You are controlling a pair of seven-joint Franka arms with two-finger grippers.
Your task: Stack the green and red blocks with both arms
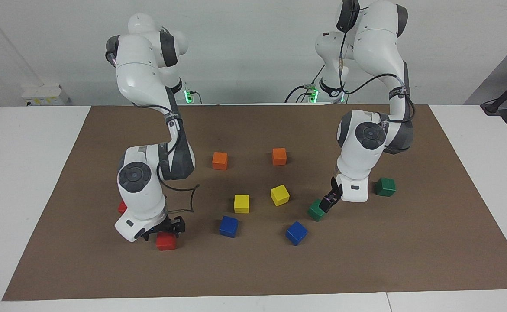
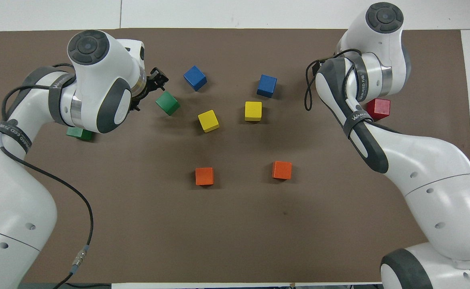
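Note:
One red block (image 1: 166,242) lies near the table's far edge, toward the right arm's end. My right gripper (image 1: 167,227) is open, low over its top, fingers at its sides. It is hidden under the arm in the overhead view. The second red block (image 1: 121,207) peeks out beside that arm and also shows in the overhead view (image 2: 379,108). One green block (image 1: 315,211) (image 2: 167,102) lies tilted near the middle. My left gripper (image 1: 331,199) (image 2: 155,82) is open and right beside it, at its upper edge. The second green block (image 1: 385,186) (image 2: 76,133) sits closer to the left arm's end.
On the brown mat (image 1: 257,268) lie two orange blocks (image 1: 220,160) (image 1: 279,156), two yellow blocks (image 1: 241,203) (image 1: 279,195) and two blue blocks (image 1: 228,226) (image 1: 296,232). The yellow and blue ones sit between the two grippers.

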